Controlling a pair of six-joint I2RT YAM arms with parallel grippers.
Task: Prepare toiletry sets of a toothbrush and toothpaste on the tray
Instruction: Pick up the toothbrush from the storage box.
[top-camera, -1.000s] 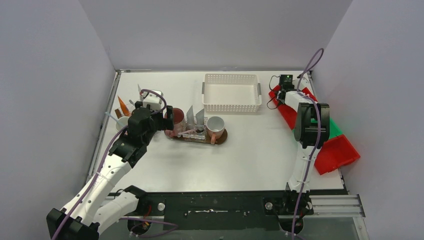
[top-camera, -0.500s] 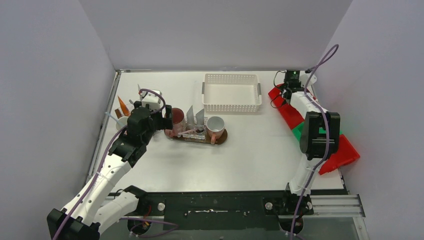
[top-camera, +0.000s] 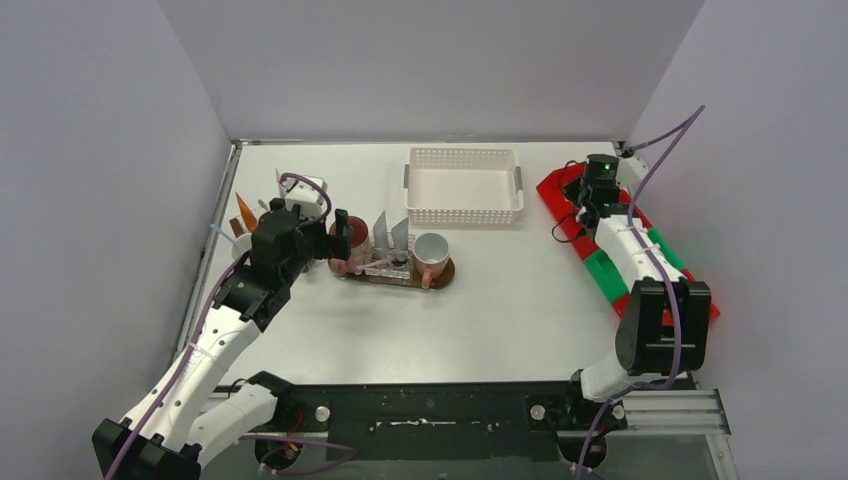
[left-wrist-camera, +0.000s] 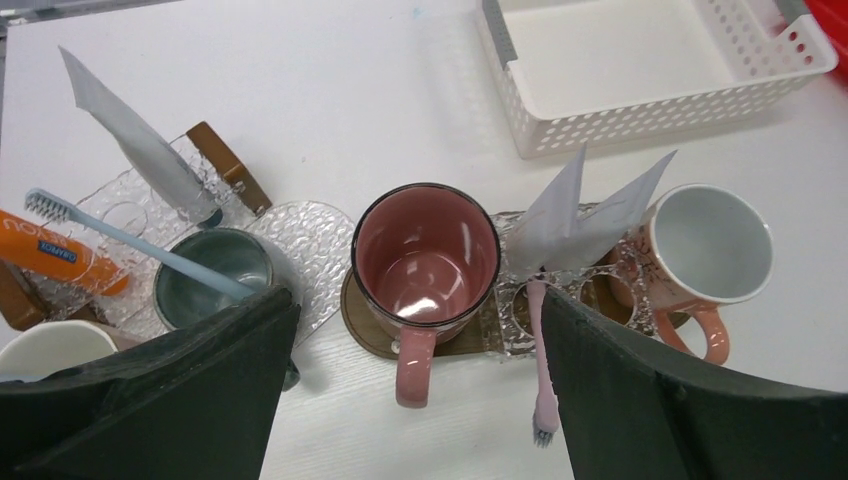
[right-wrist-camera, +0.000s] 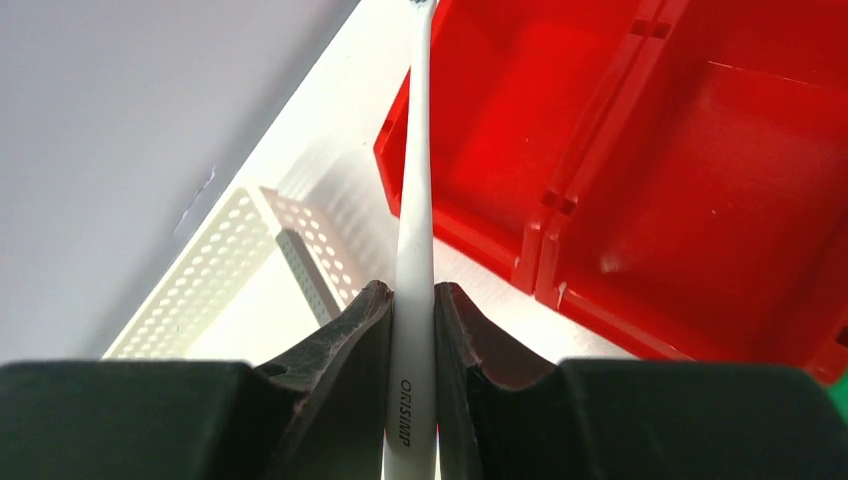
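On the left, the pinkish-white mug (left-wrist-camera: 45, 350) sits beside the dark green mug (left-wrist-camera: 215, 275). The green one holds a blue toothbrush (left-wrist-camera: 120, 235), with an orange tube (left-wrist-camera: 55, 258) and a grey tube (left-wrist-camera: 140, 150) close by. The left gripper (top-camera: 338, 235) hovers over the maroon mug (left-wrist-camera: 425, 250) with its jaws wide apart and nothing held. That mug and the white mug with pink handle (left-wrist-camera: 705, 245) are empty on the brown tray (left-wrist-camera: 362, 335). Two folded tubes (left-wrist-camera: 590, 210) and a pink toothbrush (left-wrist-camera: 540, 360) sit between them, so these sets look unfinished. The white basket (top-camera: 463, 185) stands behind, and bare table lies in front. On the right, the right gripper (right-wrist-camera: 410, 330) is clamped on a white toothbrush (right-wrist-camera: 415, 150) over the red bins (right-wrist-camera: 720, 150), close to the side wall. Its path leftward looks free.
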